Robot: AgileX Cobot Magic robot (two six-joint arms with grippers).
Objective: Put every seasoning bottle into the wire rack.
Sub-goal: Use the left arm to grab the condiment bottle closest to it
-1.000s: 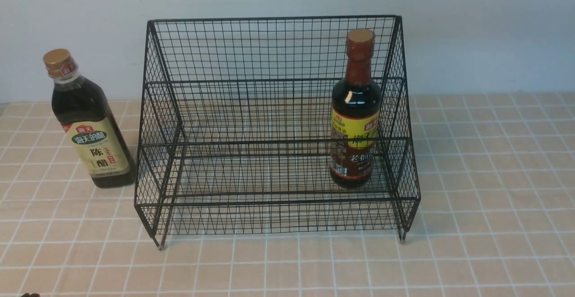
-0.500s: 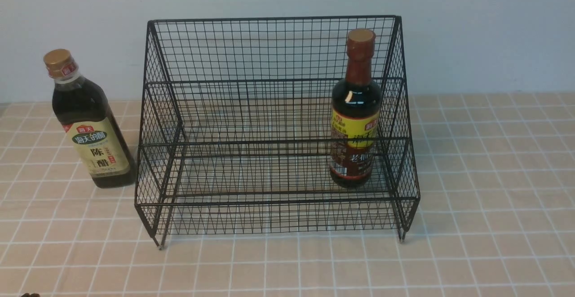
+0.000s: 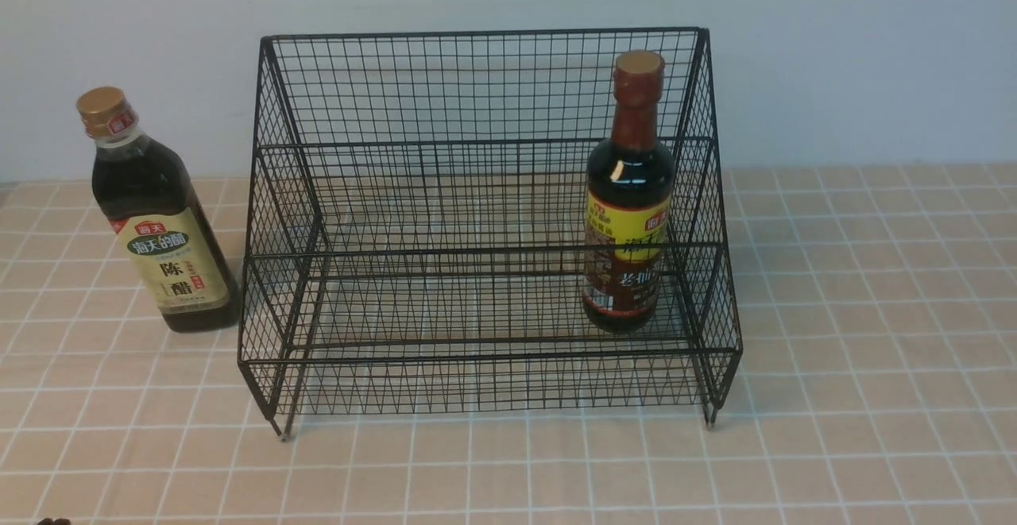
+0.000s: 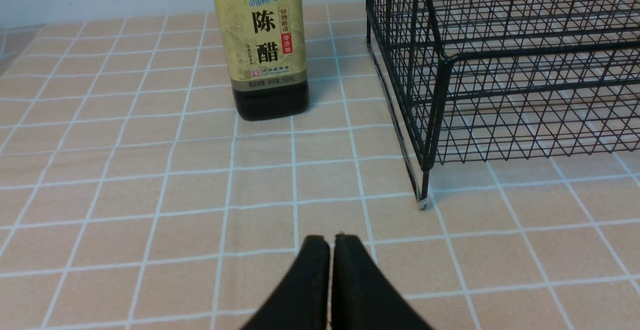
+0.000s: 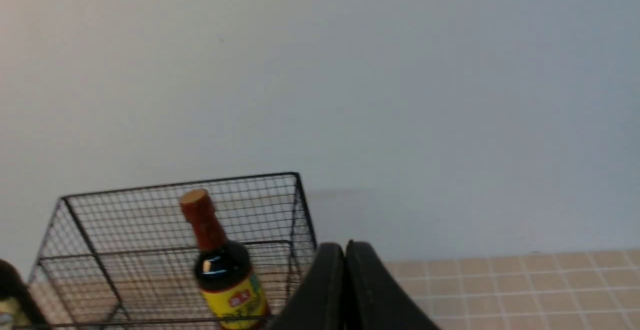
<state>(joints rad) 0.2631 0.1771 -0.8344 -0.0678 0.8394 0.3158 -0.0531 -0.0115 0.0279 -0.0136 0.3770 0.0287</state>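
The black wire rack (image 3: 485, 144) stands mid-table. The round bottle with brown cap and yellow-red label (image 3: 628, 207) stands upright on the rack's lower tier at its right end; it also shows in the right wrist view (image 5: 222, 270). The squarish bottle with gold cap and beige-green label (image 3: 155, 223) stands upright on the table left of the rack, apart from it, and shows in the left wrist view (image 4: 265, 45). My left gripper (image 4: 331, 242) is shut and empty, low over the table short of that bottle. My right gripper (image 5: 345, 247) is shut and empty, raised to the right of the rack.
The table is covered in a beige cloth with a white grid (image 3: 858, 350). A pale wall (image 3: 834, 48) rises right behind the rack. The rack's front left foot (image 4: 424, 201) stands close ahead of my left gripper.
A dark part of the right arm showed at the top edge a second ago and has left the front view. Bottles and rack have not moved.
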